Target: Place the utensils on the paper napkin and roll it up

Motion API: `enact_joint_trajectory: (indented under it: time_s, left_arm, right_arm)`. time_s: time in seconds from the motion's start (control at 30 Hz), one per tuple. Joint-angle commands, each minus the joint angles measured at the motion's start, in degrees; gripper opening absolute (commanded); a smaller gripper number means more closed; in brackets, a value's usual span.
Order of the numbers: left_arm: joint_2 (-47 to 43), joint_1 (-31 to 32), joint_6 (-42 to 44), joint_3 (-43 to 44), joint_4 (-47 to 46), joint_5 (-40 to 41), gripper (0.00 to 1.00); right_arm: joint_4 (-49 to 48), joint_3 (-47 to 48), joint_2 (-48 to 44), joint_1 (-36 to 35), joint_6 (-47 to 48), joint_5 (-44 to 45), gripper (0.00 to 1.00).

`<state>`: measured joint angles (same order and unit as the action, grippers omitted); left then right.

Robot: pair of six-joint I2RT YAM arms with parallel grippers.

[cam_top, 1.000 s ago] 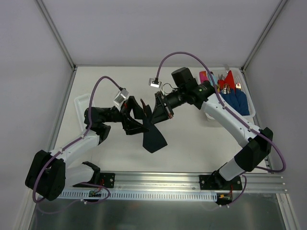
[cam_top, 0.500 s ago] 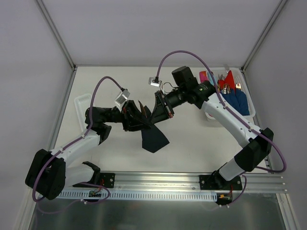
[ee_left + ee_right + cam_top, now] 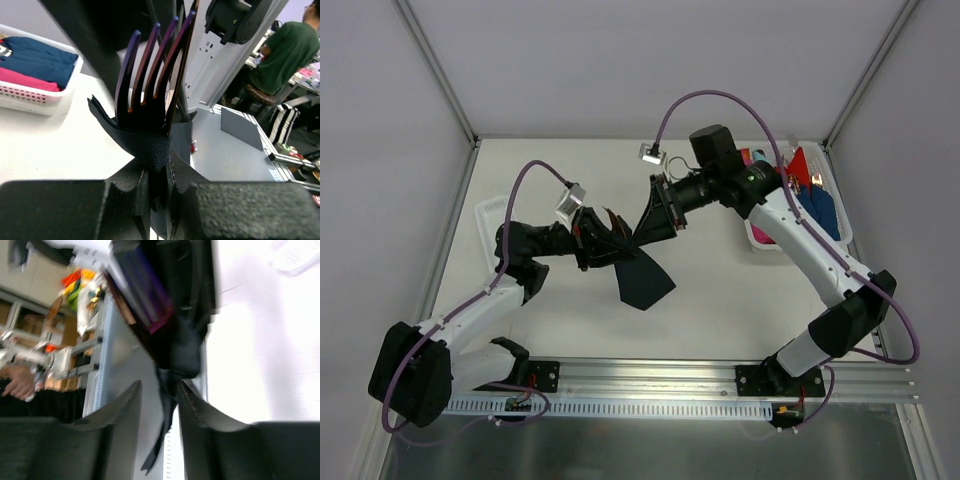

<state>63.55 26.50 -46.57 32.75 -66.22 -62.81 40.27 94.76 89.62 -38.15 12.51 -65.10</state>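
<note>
left fingers (image 3: 120, 200) pinch paper napkin (image 3: 642, 280) and fork (image 3: 148, 65) | right fingers (image 3: 115, 415) parted | risk: lone pinch lets fork slip out

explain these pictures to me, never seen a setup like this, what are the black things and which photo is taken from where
It is a robot with two arms bolted at the near edge of a white table. The wide picture comes from a fixed camera above and behind them; the other two come from small cameras on each wrist, showing that arm's own fingers up close. The left gripper is clamped on a near-black paper napkin with a dark fork tucked in it, tines sticking out. The right gripper is beside the napkin with its jaws apart; its picture is blurred, so I cannot tell whether it touches. A white basket at the far right holds red, pink and blue napkins; another basket sits at the left.
</note>
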Motion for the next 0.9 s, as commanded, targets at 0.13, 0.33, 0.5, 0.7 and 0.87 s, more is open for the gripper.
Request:
enact_joint_trajectory:
  time_s: [0.13,0.33,0.5,0.7,0.87]
  left_arm:
    - [-7.82,-5.84,4.47,-0.14,9.08,17.49,0.0]
    - [-12.75,-7.78,4.56,0.02,21.46,36.86,0.0]
    - [-12.05,-7.69,0.78,0.47,24.55,43.9,0.0]
    - [-12.31,-7.34,-3.09,0.91,26.92,46.45,0.0]
    - [-12.31,-5.85,-4.14,2.66,27.81,45.94,0.0]
  right_arm:
    - [-5.01,5.44,-3.13,10.45,-3.37,12.18,0.48]
    - [-6.61,2.54,-8.76,12.75,-3.37,23.34,0.34]
    - [-8.72,1.13,-10.87,8.81,-5.39,28.09,0.34]
    - [-7.57,2.36,-9.82,-2.25,-3.2,40.74,0.42]
    - [-8.19,1.13,-8.24,-7.37,-0.82,46.99,0.56]
